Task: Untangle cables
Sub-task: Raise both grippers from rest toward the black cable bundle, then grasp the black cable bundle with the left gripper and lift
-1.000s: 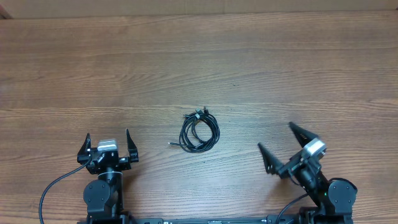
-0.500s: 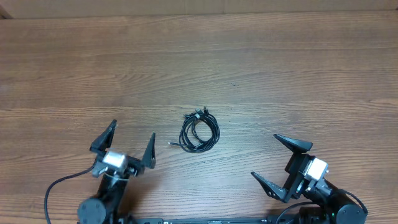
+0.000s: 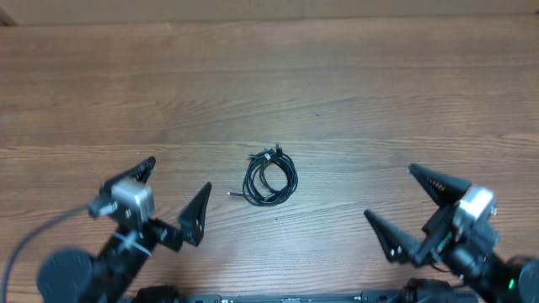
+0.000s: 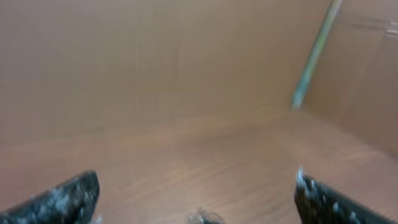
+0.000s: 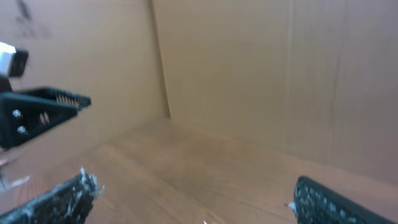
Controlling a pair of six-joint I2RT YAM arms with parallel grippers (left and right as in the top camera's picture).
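Note:
The cables (image 3: 270, 178) lie as one small coil of thin black cord on the wooden table (image 3: 354, 93), near its middle, with a plug end sticking out at the coil's top and another at its lower left. My left gripper (image 3: 178, 174) hangs open to the left of the coil, its fingers pointing toward it and holding nothing. Right of the coil, my right gripper (image 3: 389, 191) is also open and empty. In the left wrist view the gripper (image 4: 196, 190) shows wide-spread fingers, with a blurred bit of the cables (image 4: 203, 218) at the bottom edge. The right wrist view shows its gripper (image 5: 193, 190) open over bare wood.
A brown cardboard wall (image 5: 249, 74) stands behind the table's far edge. A pale greenish strip (image 4: 314, 56) leans against it in the left wrist view. In the right wrist view, the left arm's finger (image 5: 37, 112) shows at the left.
Both arms have lifted off their rest poses. The left gripper has turned to the right toward the coil; the right gripper has shifted right. The coil has not moved.

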